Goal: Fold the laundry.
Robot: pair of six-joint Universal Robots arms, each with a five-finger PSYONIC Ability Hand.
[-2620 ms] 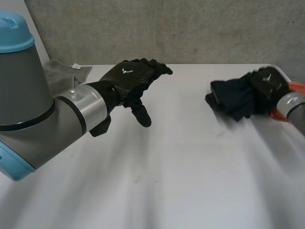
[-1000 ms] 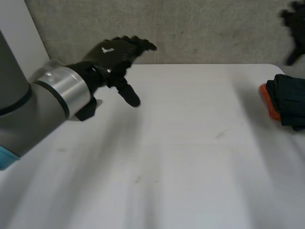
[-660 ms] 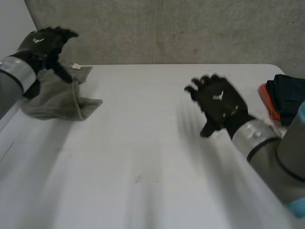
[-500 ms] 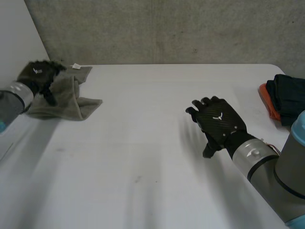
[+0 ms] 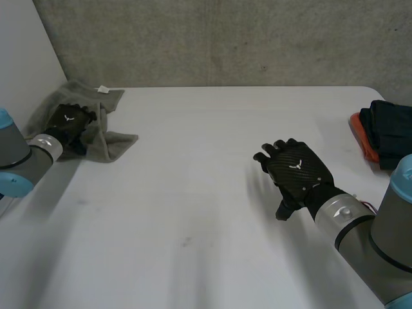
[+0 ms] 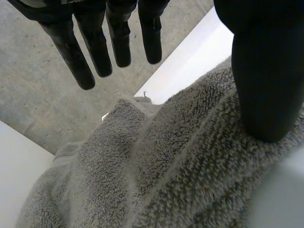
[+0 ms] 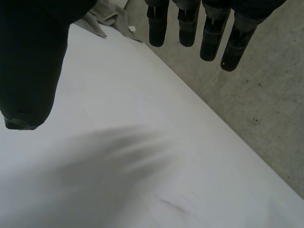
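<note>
A crumpled grey towel (image 5: 109,140) lies at the table's far left corner. My left hand (image 5: 69,121) rests on its left part. In the left wrist view the fingers (image 6: 118,40) are straight and spread above the towel (image 6: 156,171), while the thumb (image 6: 266,80) presses on the pile. Nothing is pinched between them. My right hand (image 5: 297,171) hovers flat over the bare table right of the middle, palm down. Its fingers (image 7: 190,23) are straight and the thumb (image 7: 33,61) stands apart, holding nothing. The towel (image 7: 107,16) shows far beyond its fingertips.
A stack of folded dark clothes (image 5: 389,132) sits on something orange (image 5: 362,143) at the table's right edge. A concrete wall runs behind the white table (image 5: 206,212), and a white panel stands at the left.
My left hand has swung left and come down onto the grey towel. My right hand left the dark stack, came to the table's middle right and has barely moved since.
</note>
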